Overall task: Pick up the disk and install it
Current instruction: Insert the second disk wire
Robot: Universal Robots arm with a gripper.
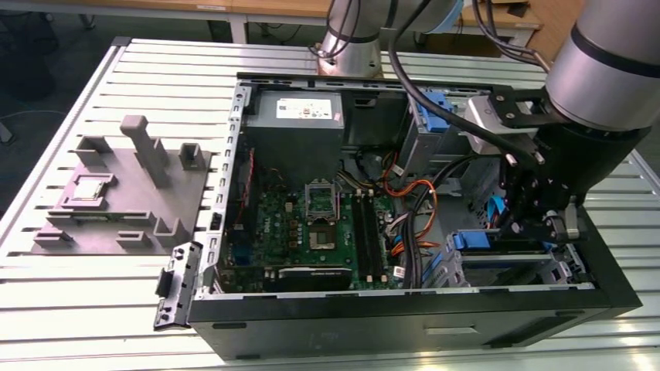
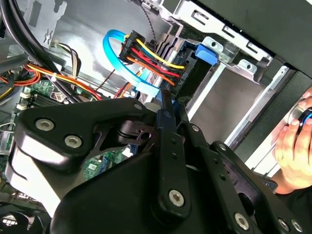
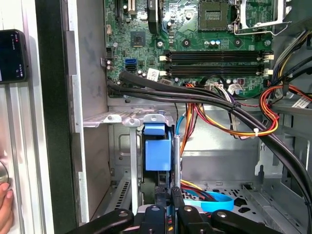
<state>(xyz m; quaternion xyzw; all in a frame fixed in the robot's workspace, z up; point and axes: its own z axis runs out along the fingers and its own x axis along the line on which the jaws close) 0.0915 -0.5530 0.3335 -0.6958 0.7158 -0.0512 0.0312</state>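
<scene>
In the first wrist view the gripper (image 3: 168,192) has its two black fingers (image 3: 160,194) drawn close together, with only a thin sliver of blue showing between them. They appear to be pinched on the blue edge of the disk (image 3: 158,148), though the contact itself is partly hidden by the linkage. The disk stands on edge straight ahead of the fingertips, its blue carrier frame facing the camera, slotted between the upright metal rails of the drive cage (image 3: 127,118). Its silver body and label cannot be seen.

In the second wrist view the same fingers (image 2: 165,105) reach up to the disk's blue carrier (image 2: 202,53). A black connector with red, yellow and orange wires (image 2: 153,56) is plugged in just beside the fingertips, and a light blue data cable (image 2: 114,53) loops away from it.

Beyond the fingers, thick black cables (image 3: 195,95) cross above the cage, and the green motherboard (image 3: 195,29) lies farther off.

In the exterior view the gripper (image 1: 542,224) is down inside the open computer case (image 1: 413,317), at the drive bay (image 1: 505,255) on the exterior view's right. A grey fixture block (image 1: 129,193) sits well apart on the slatted table (image 1: 83,286). A person's hand (image 2: 295,148) rests outside the case wall.
</scene>
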